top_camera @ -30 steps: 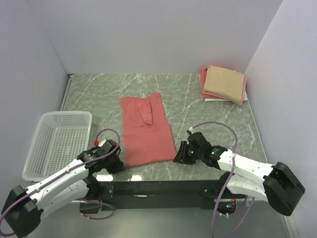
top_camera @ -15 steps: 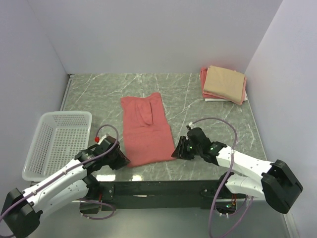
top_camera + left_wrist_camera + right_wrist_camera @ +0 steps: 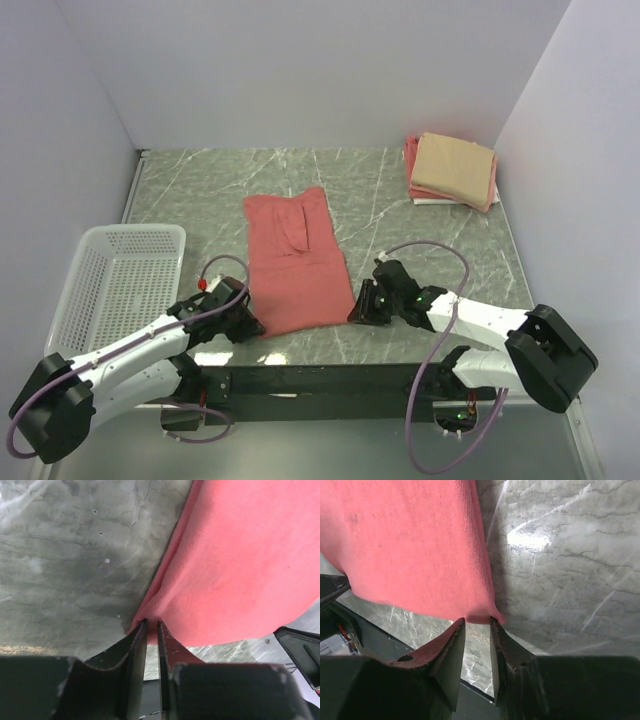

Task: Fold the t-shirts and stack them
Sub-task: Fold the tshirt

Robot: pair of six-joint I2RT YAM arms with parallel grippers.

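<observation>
Up close, left gripper (image 3: 151, 626) pinches red t-shirt (image 3: 240, 560) hem.

A salmon-red t-shirt (image 3: 294, 262) lay lengthwise at the middle of the table (image 3: 200, 190), with the left tool (image 3: 246, 325) and right tool (image 3: 361, 306) at its two near corners. A tan shirt (image 3: 455, 166) sat on a pink one (image 3: 412, 160) in the far right corner, and a white basket (image 3: 118, 285) stood at the left edge.

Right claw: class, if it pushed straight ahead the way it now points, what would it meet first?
The right claw would meet the salmon-red t-shirt first; its near corner already sits at the fingertips, though whether they pinch it is unclear.
</observation>
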